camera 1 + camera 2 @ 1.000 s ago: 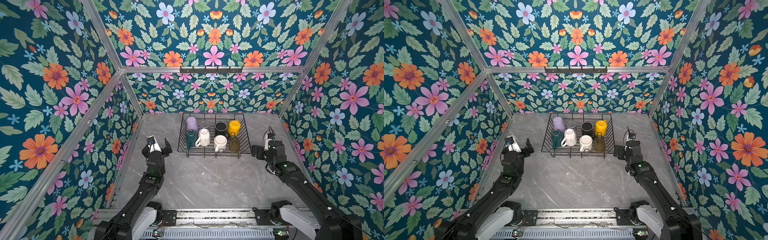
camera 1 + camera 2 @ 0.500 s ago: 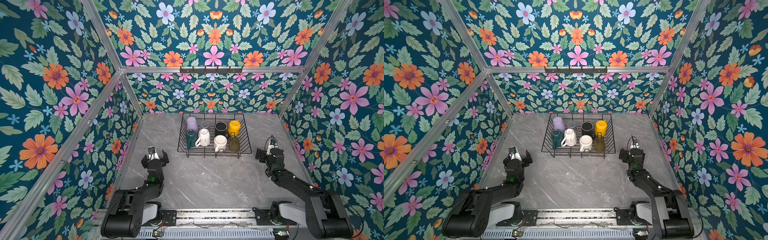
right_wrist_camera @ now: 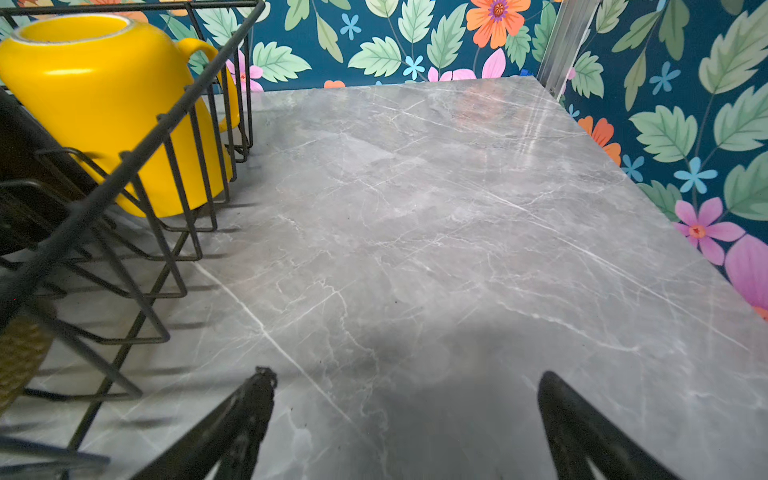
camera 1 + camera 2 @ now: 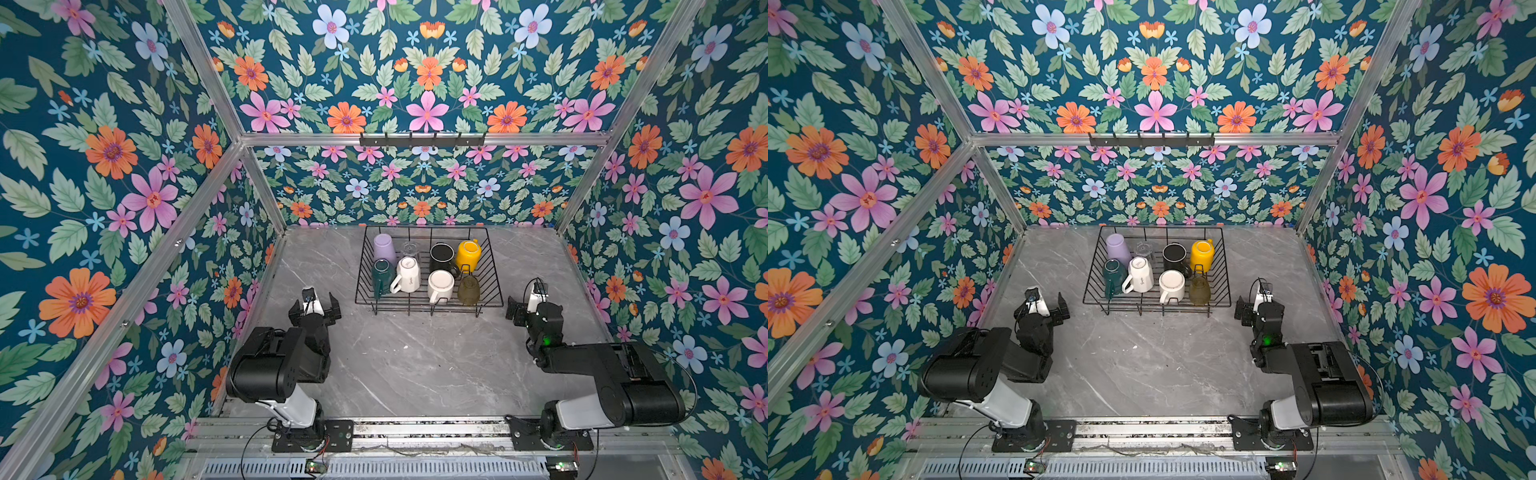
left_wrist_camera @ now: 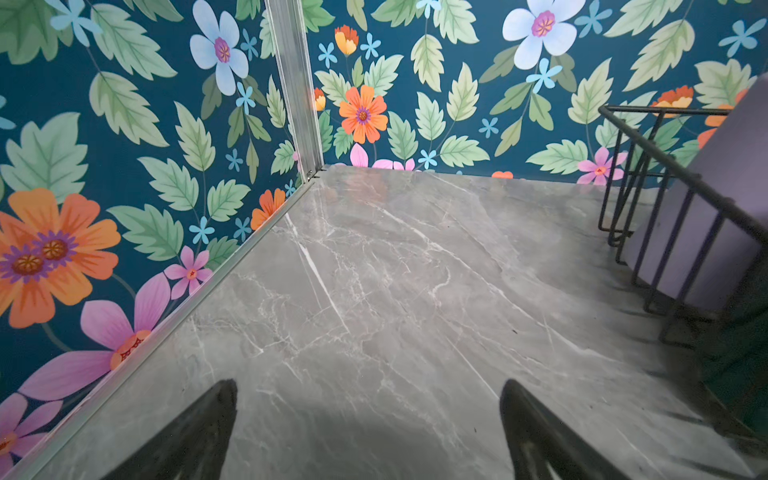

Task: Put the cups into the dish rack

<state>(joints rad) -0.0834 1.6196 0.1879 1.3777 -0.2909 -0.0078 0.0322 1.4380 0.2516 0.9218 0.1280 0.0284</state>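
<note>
The dish rack (image 4: 493, 277) holds all eight cups, including the yellow mug (image 4: 468, 254) and the lilac tumbler (image 4: 384, 248). The left gripper (image 5: 368, 384) and right gripper (image 3: 405, 376) are spread wide and empty above the surface (image 4: 415, 365).

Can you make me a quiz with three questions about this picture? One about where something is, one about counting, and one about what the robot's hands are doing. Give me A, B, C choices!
1. Where in the rack is the yellow mug?
A) front left corner
B) back right corner
C) middle of the front row

2. How many cups are in the rack?
A) three
B) five
C) eight

3. What are the left gripper and right gripper doing?
A) both open, holding nothing
B) both shut on mugs
C) one holds a glass

Answers:
1 B: it stands at the right end of the back row in both top views.
2 C: there are two rows of four.
3 A: the fingers stand wide apart over bare table in each wrist view.
</note>
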